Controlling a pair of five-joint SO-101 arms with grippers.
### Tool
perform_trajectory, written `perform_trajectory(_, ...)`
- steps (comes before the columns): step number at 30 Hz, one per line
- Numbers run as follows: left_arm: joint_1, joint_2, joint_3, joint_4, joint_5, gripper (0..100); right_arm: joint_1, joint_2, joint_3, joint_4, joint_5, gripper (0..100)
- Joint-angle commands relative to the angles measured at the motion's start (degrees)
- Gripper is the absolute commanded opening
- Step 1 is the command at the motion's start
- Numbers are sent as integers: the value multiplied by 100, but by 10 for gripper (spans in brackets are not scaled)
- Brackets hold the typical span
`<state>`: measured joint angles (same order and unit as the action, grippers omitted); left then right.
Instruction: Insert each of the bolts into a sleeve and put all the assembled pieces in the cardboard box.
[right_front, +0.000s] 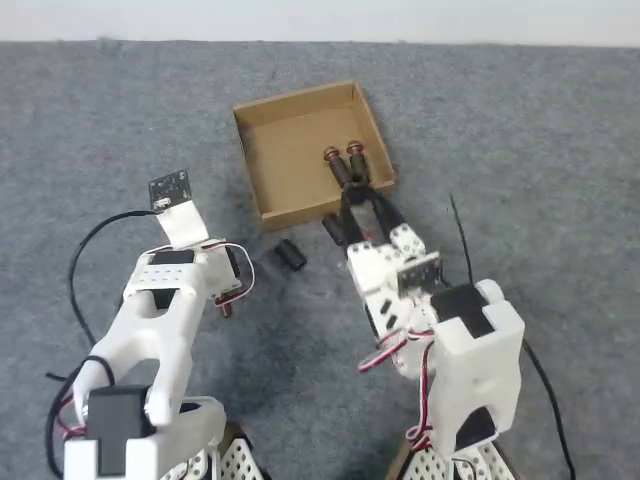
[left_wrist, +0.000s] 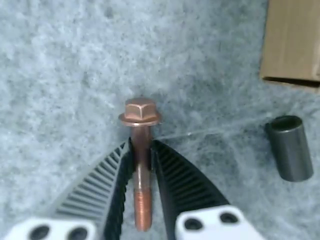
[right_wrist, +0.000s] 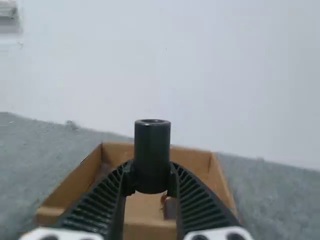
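My left gripper (left_wrist: 141, 147) is shut on the shank of a copper bolt (left_wrist: 141, 112), whose hex head points away from the wrist, just above the grey mat. A loose black sleeve (left_wrist: 290, 147) lies on the mat nearby, the same sleeve (right_front: 290, 253) that sits in front of the cardboard box (right_front: 262, 135). My right gripper (right_wrist: 150, 175) is shut on an upright black sleeve (right_wrist: 152, 145) at the box's near wall (right_wrist: 70, 190). Two assembled pieces (right_front: 345, 165) with copper heads lie inside the box by its right wall, just beyond the right gripper (right_front: 355, 195).
Another dark sleeve (right_front: 332, 230) lies outside the box beside the right arm's fingers. The box corner (left_wrist: 295, 40) stands close to the left gripper. Cables trail from both arms over the grey mat (right_front: 520, 150). A white wall rises behind the table.
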<state>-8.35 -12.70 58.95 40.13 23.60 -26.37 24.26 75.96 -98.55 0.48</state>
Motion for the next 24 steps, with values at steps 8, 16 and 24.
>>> perform_trajectory(8,0,-343,-66,-141,-53,10,-435,-963,1407,-242,26,17)
perform_trajectory(16,0,-352,-66,-141,-53,10,-382,-1552,1908,-224,26,6)
perform_trajectory(24,167,-396,-488,-123,-35,10,-400,-1411,1873,-224,26,6)
